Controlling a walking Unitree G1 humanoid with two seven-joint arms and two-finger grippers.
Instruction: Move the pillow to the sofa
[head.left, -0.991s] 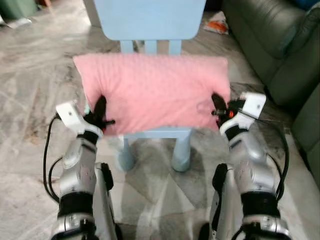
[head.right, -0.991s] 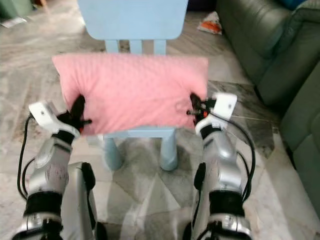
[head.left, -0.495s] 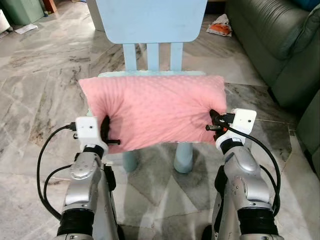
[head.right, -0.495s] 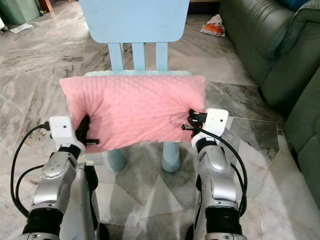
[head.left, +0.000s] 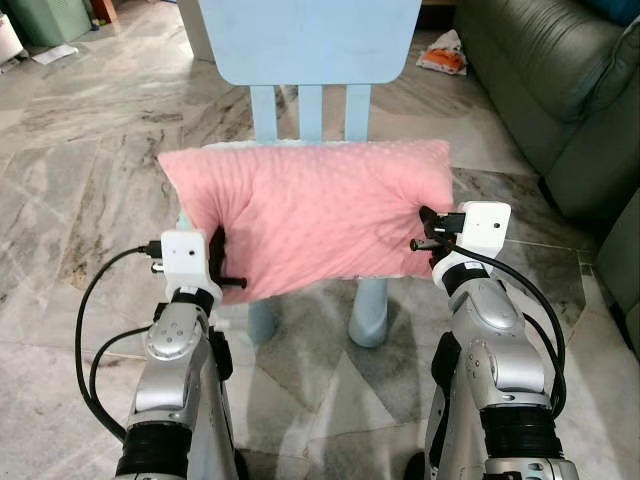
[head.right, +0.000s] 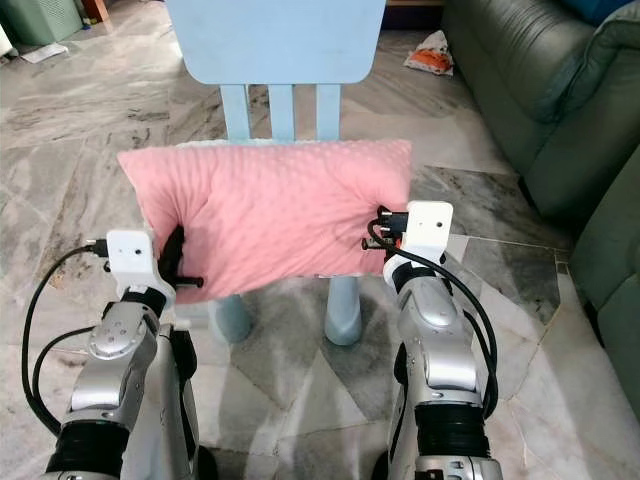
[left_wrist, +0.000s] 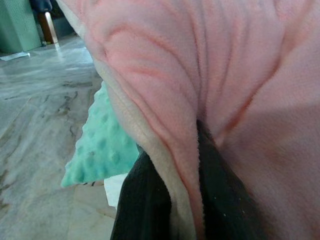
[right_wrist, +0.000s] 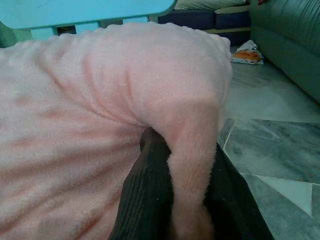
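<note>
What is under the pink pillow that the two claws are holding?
Under the pink pillow a mint-green dotted cushion peeks out, and below it stand the light blue chair's legs. The chair seat is covered. The left claw and right claw pinch the pillow's two ends.

Pillow (head.left: 315, 215) showing pink, dotted texture; chair (head.left: 308, 40) showing light blue; sofa (head.left: 560, 90) showing dark green; floor (head.left: 80, 170) showing grey marble veining.
</note>
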